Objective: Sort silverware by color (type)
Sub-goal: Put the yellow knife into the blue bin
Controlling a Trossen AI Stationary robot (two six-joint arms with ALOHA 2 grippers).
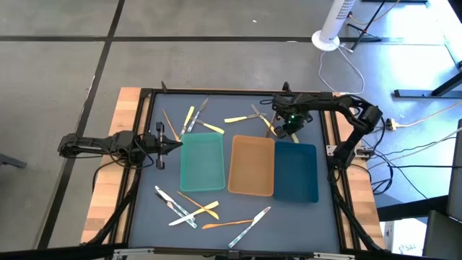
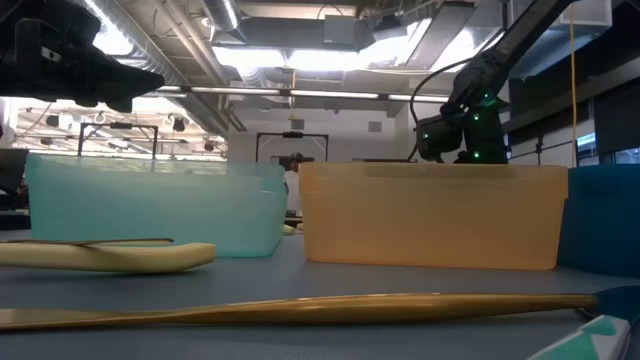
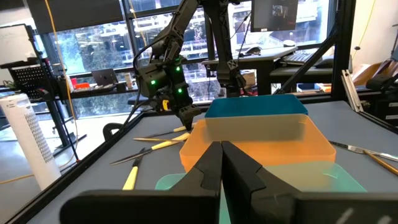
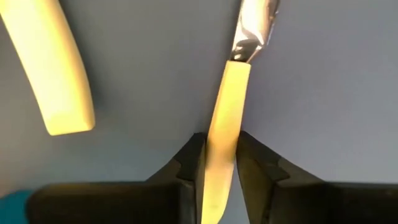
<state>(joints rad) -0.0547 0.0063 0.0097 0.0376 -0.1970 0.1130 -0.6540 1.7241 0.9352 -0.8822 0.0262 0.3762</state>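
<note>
**Desk:** Right pincer (image 4: pixel 221 140), how set?

**Photographer:** Clenched on yellow-handled utensil (image 4: pixel 227 93), one finger against each side of the handle. Down at the table (image 1: pixel 144 217), far side, just beyond where tan tray (image 1: pixel 251 166) meets dark-blue tray (image 1: pixel 296 172).

**Desk:** Pointing which way?

**Photographer:** Long axis flat along the table, across the downward-pointing fingers, silver end toward the top of the right wrist view.

**Desk:** Anything crowding it?

**Photographer:** Second yellow piece (image 4: pixel 56 74) lying just beside, apart, angled. Trays near.

**Desk:** Counts?

**Photographer:** Three trays in a row mid-table: teal tray (image 1: pixel 202 162), tan, dark-blue. Loose silverware in two scatters, far side and near side, gold, silver and yellow-handled; overlapping, so cannot tell exact numbers.

**Desk:** Left pincer (image 1: pixel 173 144)?

**Photographer:** Clenched on nothing, by the teal tray's left edge.
</note>
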